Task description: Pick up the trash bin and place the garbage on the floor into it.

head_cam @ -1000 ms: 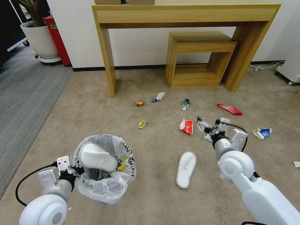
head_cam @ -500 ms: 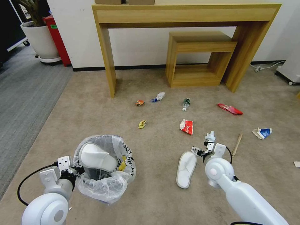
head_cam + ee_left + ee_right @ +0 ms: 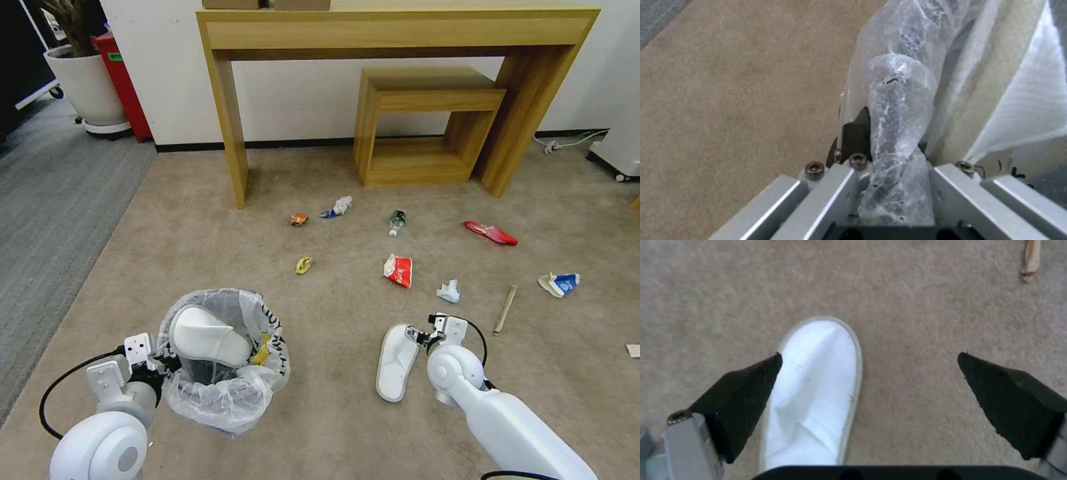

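Observation:
The trash bin (image 3: 223, 393), lined with a crinkly white bag, hangs low at the front left with a white slipper (image 3: 207, 337) and a yellow wrapper inside. My left gripper (image 3: 163, 363) is shut on its bag-covered rim (image 3: 893, 143). A second white slipper (image 3: 397, 360) lies on the beige floor (image 3: 200, 227). My right gripper (image 3: 427, 331) hovers open over that slipper's toe (image 3: 813, 386); one black finger (image 3: 746, 396) overlaps its edge and the other stands over bare carpet. Other garbage: a red wrapper (image 3: 399, 270), a tissue (image 3: 449, 291) and a wooden stick (image 3: 505, 309).
Farther out lie a blue-white carton (image 3: 560, 283), a flat red wrapper (image 3: 491, 233), a small bottle (image 3: 397, 221), and yellow (image 3: 304, 265) and orange (image 3: 298, 219) wrappers. A wooden desk (image 3: 227, 133) and low shelf (image 3: 427, 127) stand at the wall. Grey carpet and a plant pot (image 3: 87, 87) are at the left.
My right arm has moved down, from over the tissue to the toe of the slipper on the floor. The left arm and the bin have stayed put.

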Available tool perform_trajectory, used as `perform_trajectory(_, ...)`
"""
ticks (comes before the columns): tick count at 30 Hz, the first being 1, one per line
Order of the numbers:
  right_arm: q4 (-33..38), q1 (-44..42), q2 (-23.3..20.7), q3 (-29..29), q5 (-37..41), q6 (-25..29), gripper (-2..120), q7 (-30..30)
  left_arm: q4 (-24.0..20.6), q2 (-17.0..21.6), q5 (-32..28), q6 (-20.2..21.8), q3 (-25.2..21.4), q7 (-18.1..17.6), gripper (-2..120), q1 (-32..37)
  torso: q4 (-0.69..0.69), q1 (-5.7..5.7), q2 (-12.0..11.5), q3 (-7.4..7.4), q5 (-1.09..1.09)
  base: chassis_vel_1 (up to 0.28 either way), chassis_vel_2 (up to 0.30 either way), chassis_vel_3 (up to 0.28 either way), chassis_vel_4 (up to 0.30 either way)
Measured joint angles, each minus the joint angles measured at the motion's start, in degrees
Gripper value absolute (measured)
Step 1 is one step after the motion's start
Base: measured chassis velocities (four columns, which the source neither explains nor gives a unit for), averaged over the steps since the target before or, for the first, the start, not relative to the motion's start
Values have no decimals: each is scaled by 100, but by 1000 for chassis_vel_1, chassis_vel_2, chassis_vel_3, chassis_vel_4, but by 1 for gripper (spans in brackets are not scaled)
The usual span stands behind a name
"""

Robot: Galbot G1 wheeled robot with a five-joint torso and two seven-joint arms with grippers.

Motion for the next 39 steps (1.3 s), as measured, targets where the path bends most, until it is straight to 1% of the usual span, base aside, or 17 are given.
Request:
perform_trajectory(2, -74, 11, 21, -27, -23, 14, 100, -14, 1, -6, 4, 0, 2, 0, 1, 1, 0, 0, 0, 0, 0, 0, 0, 0, 0)
perform_trajectory(5, -412, 95, 203, -160, -117, 57, 100, -40, 2, -31, 24, -9, 6, 1, 1, 25, 0, 0, 0, 0, 1, 0, 0, 0, 0)
perform_trajectory(6, -412, 95, 203, -160, -117, 57, 100, -40, 2, -31, 24, -9, 6, 1, 1, 25, 0, 0, 0, 0, 1, 0, 0, 0, 0)
perform_trajectory(9, -687, 213, 422, -281, -180, 81, 100, -60, -15, -34, 35, -16, -4, 1, 1, 76, 0, 0, 0, 0, 0, 0, 0, 0, 0)
perform_trajectory(10, -687, 213, 422, -281, -180, 81, 100, -60, -15, -34, 35, -16, -4, 1, 1, 76, 0, 0, 0, 0, 0, 0, 0, 0, 0)
perform_trajectory(13, -859, 309, 631, -433, -239, 121, 100, -106, -46, -36, 49, -52, -20, 1, 1, 118, 1, 0, 0, 0, 0, 0, 0, 0, 0)
perform_trajectory(18, -1055, 367, 823, -562, -347, 165, 100, -163, -51, -54, 64, -80, -31, 1, 1, 128, 1, 0, 0, 0, 0, 0, 0, 0, 0)
perform_trajectory(27, -1364, 446, 978, -593, -501, 250, 100, -283, -33, -66, 89, -96, 2, 9, 1, 140, 0, 0, 0, 0, 0, 0, 0, 0, 0)
perform_trajectory(30, -1734, 625, 1120, -691, -616, 339, 97, -417, -33, -62, 96, -101, 1, 12, 1, 179, 1, 0, 0, 0, 0, 0, 0, 0, 0)
perform_trajectory(33, -1925, 705, 1188, -731, -677, 371, 96, -440, -37, -51, 97, -111, 1, 12, 1, 183, 1, 0, 0, 0, 0, 0, 0, 0, 0)
perform_trajectory(37, -2042, 736, 1229, -743, -732, 377, 94, -452, -46, -41, 97, -118, 1, 14, 1, 181, 0, 0, 0, 0, 1, 0, 0, 0, 0)
perform_trajectory(39, -2123, 755, 1243, -742, -774, 407, 91, -460, -46, -37, 95, -120, 1, 14, 1, 174, 1, 0, 0, 0, 0, 0, 0, 0, 0)
